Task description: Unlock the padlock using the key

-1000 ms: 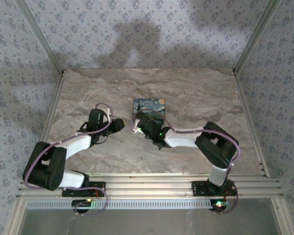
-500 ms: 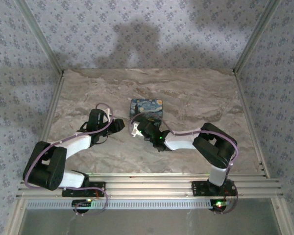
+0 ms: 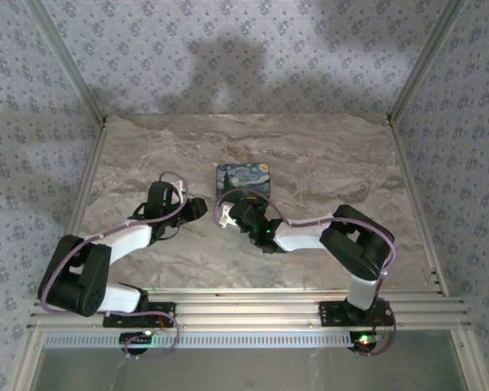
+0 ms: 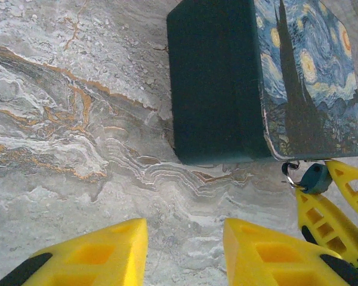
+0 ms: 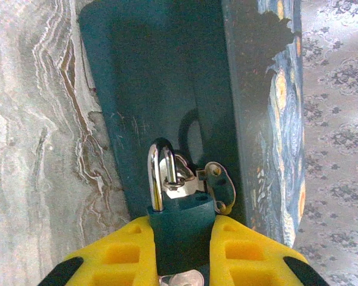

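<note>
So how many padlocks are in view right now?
1: the padlock, clamped in the right gripper, beside the printed box. More could lie hidden behind the box.

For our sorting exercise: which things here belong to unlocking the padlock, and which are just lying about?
For the job:
padlock

Lying about:
Starry Night box, on the marble table

The top view looks down on the whole table [image 3: 334, 155]; both wrist views face the printed box [image 4: 215, 83] closely.
</note>
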Controlling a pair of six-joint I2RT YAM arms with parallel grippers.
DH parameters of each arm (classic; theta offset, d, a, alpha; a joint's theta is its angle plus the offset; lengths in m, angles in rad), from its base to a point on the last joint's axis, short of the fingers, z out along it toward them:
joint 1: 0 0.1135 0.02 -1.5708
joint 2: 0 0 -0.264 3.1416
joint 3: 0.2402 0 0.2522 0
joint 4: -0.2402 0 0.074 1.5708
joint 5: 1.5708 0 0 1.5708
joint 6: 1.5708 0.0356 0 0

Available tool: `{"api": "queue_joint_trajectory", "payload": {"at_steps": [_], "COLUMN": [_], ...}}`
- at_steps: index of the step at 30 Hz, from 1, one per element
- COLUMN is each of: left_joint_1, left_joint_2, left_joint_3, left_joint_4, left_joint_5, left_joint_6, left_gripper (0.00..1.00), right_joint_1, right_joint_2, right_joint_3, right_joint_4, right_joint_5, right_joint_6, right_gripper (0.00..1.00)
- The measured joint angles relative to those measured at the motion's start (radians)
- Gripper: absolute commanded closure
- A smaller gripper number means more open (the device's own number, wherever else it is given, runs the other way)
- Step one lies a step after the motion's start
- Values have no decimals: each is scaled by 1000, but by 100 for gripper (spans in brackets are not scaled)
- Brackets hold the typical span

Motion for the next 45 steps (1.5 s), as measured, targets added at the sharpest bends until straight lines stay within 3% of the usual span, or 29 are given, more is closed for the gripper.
{"api": "queue_joint_trajectory", "payload": {"at_steps": [8,23,37,45], "left_joint_1": [0,0,0,0], "left_joint_2": [13,32,51,53], "left_joint_3": [0,-4,-4,-4], "left_joint_4": [3,36,56,56], "left_joint_5": [0,2,5,13], "left_joint_6": [0,-1,-1,0], "left_gripper": [62,62,62,62], "right_joint_1": [6,-42,-62,-54], "right_joint_2": [0,-10,-18,-2], "right_joint_3": [77,146,231,234], "right_joint_4": [-144,-473,-654,-612], "right_joint_5": [31,-87,-213,-165], "right_joint_6": [32,217,315,310], "right_gripper": [100,100,100,100]}}
